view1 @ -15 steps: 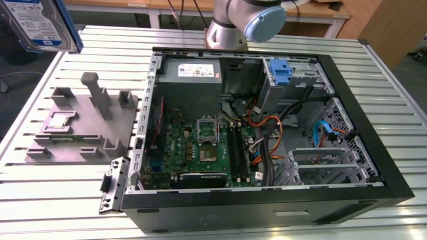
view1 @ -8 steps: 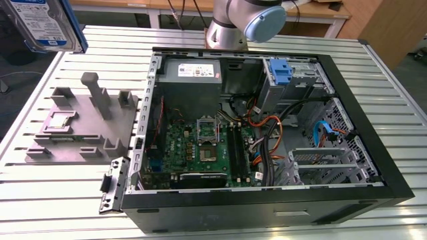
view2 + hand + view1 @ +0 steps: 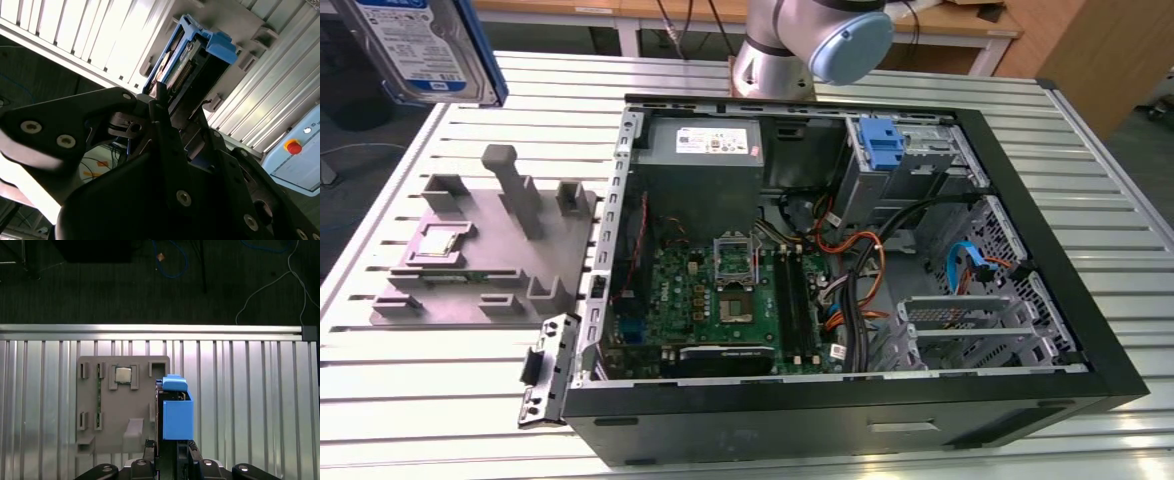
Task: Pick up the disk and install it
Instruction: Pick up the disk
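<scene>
The disk (image 3: 416, 48) hangs in the air at the exterior view's far upper left, its white-and-blue label facing out, well above the grey fixture plate (image 3: 467, 262). In both wrist views it stands edge-on in its bright blue bracket, the disk (image 3: 175, 410) over the plate's edge. My gripper (image 3: 167, 446) is shut on the disk's near end. The second wrist view has the black fingers (image 3: 159, 102) clamping the disk (image 3: 192, 52). The open computer case (image 3: 854, 405) lies to the exterior view's right of the plate.
Inside the case are a blue-handled drive bay (image 3: 883, 145), a grey power supply (image 3: 707, 146), a motherboard (image 3: 727, 300) and loose cables. The arm's base (image 3: 803, 45) stands behind the case. The fixture plate (image 3: 122, 405) carries a small chip and upright posts on the slatted metal table (image 3: 440, 420).
</scene>
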Robot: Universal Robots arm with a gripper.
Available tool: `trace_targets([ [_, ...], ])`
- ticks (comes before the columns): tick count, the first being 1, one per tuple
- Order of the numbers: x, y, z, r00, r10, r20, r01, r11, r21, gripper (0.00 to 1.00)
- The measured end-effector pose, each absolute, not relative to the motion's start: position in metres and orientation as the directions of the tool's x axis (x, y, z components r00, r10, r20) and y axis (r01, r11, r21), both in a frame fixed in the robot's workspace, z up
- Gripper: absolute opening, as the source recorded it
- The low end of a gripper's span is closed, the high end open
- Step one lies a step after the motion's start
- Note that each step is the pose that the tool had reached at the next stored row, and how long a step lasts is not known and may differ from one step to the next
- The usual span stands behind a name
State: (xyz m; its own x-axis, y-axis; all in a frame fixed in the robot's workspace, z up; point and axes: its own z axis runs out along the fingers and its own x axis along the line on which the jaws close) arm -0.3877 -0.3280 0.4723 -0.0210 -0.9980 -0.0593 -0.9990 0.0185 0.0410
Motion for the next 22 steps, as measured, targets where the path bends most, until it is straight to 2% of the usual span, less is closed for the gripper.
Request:
trace_targets([
  [22, -0.357, -0.328, 0.472, -0.021, -0.998, -0.059, -0.999, 0.019, 0.041, 0.35],
])
